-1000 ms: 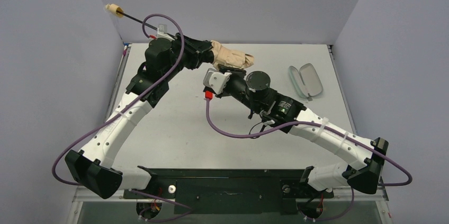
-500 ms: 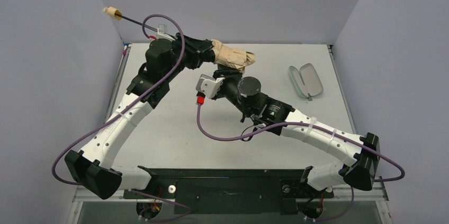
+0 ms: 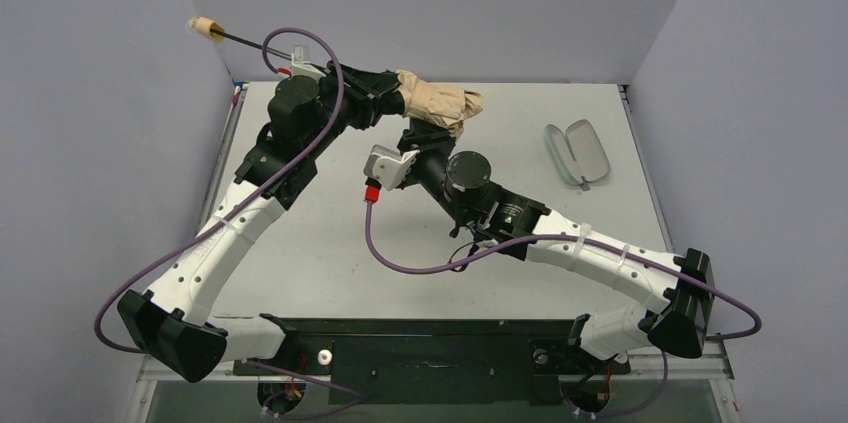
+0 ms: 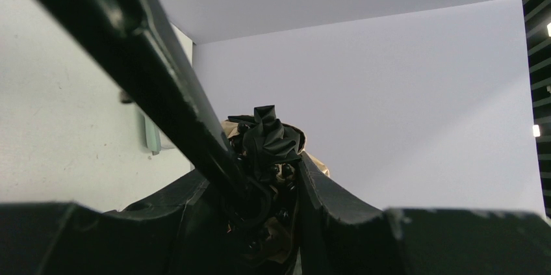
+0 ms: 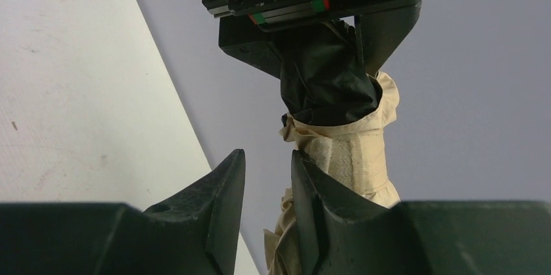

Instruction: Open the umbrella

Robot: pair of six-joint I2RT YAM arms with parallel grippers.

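Umbrella [image 3: 440, 101] held aloft over far part of table [image 3: 330, 233], still folded, tan fabric crumpled in bundle. My left pincer [image 4: 263, 177] clamped on it where black lining bunches; exact grip spot buried in folds. Shaft [image 3: 250, 42] runs up-left past my left wrist, knob [image 3: 205, 26] at its end near wall. My right pincer [image 5: 268, 164] just below bundle, narrow, tips apart, wall showing between; tan edge low in gap, contact hard to judge. Top view hides both pincers' tips. Mint case [image 3: 580, 151] on table, well to right
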